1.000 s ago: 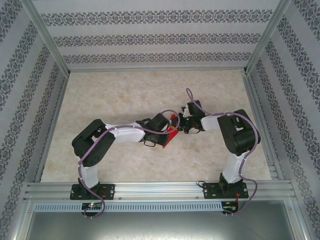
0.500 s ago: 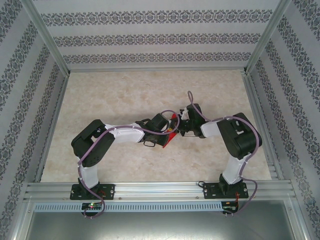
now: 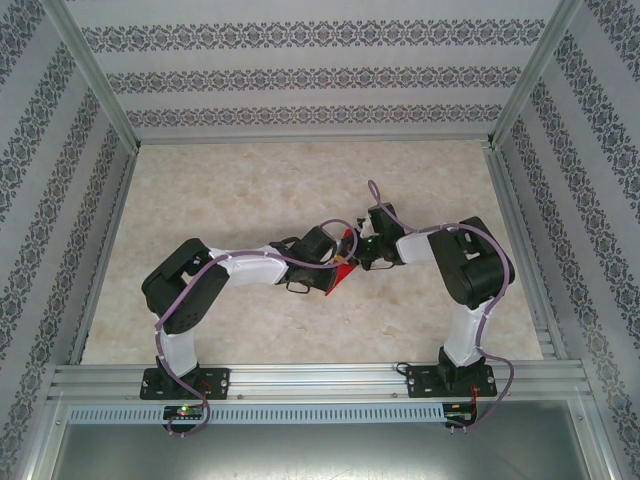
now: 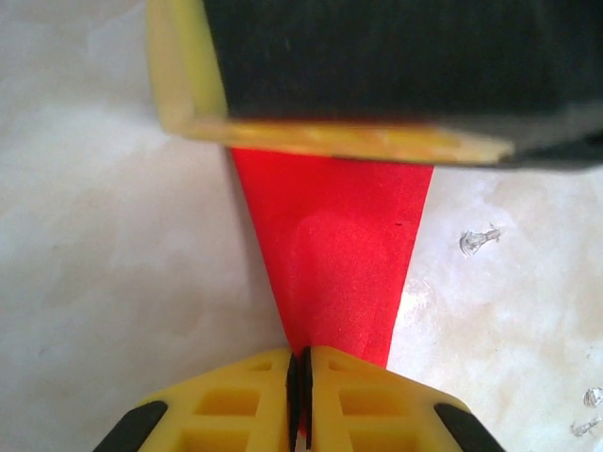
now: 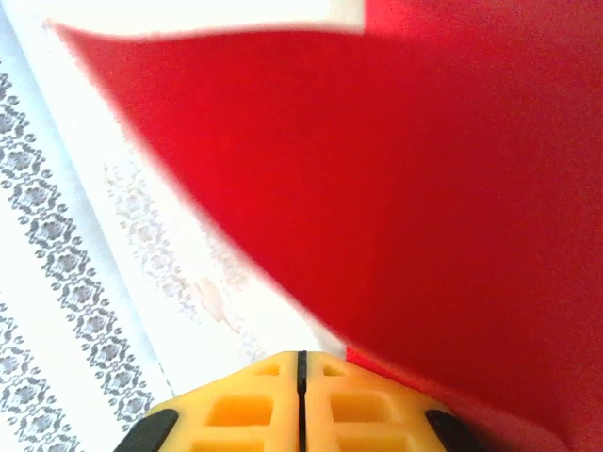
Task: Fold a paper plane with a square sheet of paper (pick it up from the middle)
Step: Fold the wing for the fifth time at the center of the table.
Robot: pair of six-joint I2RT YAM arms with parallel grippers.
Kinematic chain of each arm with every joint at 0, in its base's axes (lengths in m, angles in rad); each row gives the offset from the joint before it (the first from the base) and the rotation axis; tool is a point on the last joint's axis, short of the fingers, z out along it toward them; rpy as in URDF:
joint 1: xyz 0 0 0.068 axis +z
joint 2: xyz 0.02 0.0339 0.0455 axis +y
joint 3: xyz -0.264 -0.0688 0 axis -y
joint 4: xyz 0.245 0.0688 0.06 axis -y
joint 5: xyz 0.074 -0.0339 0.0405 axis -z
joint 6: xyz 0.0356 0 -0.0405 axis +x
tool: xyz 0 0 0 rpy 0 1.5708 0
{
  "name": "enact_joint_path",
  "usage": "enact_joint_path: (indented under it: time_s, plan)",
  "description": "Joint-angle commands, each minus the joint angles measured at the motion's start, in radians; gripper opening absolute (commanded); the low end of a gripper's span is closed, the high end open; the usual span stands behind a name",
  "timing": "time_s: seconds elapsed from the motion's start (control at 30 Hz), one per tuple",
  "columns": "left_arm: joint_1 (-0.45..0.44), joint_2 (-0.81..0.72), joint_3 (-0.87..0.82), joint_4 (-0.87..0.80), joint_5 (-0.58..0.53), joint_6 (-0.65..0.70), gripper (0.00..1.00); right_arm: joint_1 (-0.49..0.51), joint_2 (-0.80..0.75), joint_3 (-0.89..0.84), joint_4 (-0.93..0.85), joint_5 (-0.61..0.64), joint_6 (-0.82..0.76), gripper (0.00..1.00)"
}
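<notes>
Left gripper (image 4: 300, 367) pinches the paper plane (image 4: 339, 254) by its narrow tip, anchoring it; right gripper (image 5: 301, 363), jaws pressed together, bears on the wide end, likely creasing.

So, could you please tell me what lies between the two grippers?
Folded red paper fills that gap: the left wrist view shows it stretching from the left gripper, shut on its narrow end, to the right gripper.

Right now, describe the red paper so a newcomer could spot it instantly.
Look at the middle of the marbled beige table, where the left end effector meets the right end effector. The red paper sits between them, narrow end pinched by the left one. Bright red and wedge-shaped, it stands out from the black-and-yellow parts around it.
</notes>
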Motion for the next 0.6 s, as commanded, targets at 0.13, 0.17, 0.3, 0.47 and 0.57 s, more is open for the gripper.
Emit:
enact_joint_path:
  time_s: [0.13,0.17,0.3,0.47,0.57]
  plan:
    - [-0.001,0.074,-0.088,-0.089,-0.054,0.054,0.14,-0.052,0.036,0.112,-0.109,0.154,-0.076,0.08]
    - [-0.002,0.073,-0.091,-0.088,-0.054,0.055,0.14,-0.056,0.041,0.125,-0.117,0.155,-0.078,0.08]
    - [-0.006,0.078,-0.102,-0.085,-0.051,0.056,0.14,-0.062,0.069,0.192,-0.166,0.164,-0.101,0.08]
    - [-0.011,0.074,-0.113,-0.084,-0.048,0.055,0.14,-0.083,0.112,0.259,-0.218,0.180,-0.137,0.08]
    - [-0.013,0.073,-0.115,-0.081,-0.042,0.054,0.14,-0.093,0.130,0.302,-0.262,0.193,-0.172,0.08]
